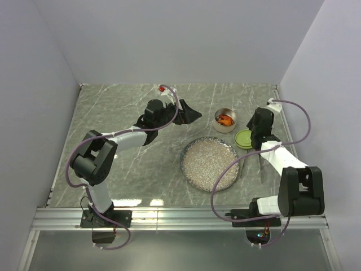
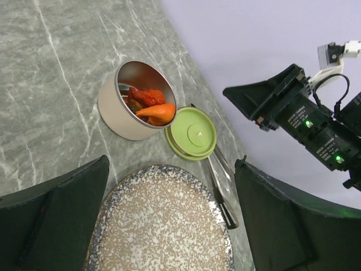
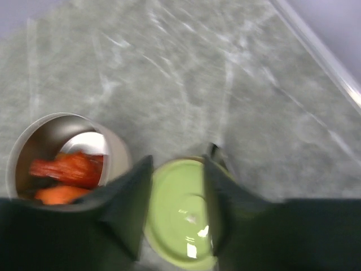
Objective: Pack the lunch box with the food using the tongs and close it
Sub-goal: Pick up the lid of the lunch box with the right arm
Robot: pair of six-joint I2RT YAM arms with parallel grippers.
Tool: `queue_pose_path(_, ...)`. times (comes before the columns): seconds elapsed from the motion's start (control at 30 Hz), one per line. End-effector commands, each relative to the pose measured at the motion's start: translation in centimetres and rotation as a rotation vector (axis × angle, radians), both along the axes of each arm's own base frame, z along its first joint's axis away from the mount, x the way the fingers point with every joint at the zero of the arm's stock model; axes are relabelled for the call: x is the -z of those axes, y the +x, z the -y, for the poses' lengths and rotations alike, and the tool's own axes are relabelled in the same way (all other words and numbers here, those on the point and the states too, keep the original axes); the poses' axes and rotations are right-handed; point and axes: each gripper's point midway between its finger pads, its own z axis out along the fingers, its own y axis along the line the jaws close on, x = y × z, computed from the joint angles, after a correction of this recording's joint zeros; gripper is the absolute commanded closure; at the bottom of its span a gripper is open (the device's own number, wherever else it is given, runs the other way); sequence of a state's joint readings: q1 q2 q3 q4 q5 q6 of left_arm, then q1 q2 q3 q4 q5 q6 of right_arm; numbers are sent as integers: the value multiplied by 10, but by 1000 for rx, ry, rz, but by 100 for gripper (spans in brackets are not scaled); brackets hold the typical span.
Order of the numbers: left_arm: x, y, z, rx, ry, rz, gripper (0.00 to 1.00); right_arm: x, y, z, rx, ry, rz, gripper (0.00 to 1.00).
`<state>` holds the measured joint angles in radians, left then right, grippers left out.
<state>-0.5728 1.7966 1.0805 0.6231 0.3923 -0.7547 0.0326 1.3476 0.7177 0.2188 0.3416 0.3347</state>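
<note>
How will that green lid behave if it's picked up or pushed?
The lid looks thin and flat, so it is probably light and stiff. Its glossy surface may slip in a grip. Lying flat on the table, it should slide rather than roll.

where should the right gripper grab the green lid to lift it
By its rim, from straight above: the lid lies flat beside the lunch box, thin and round, so opposite edges are the only purchase. Probably avoid the edge nearest the box and the tongs at one edge. The right gripper hangs over it, jaws narrower than the lid.
</note>
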Motion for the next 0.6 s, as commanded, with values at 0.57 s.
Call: queue_pose_path(0.57, -8, -6, -8, -25, 16, 44, 0, 66, -13, 30, 57, 171, -254, 55)
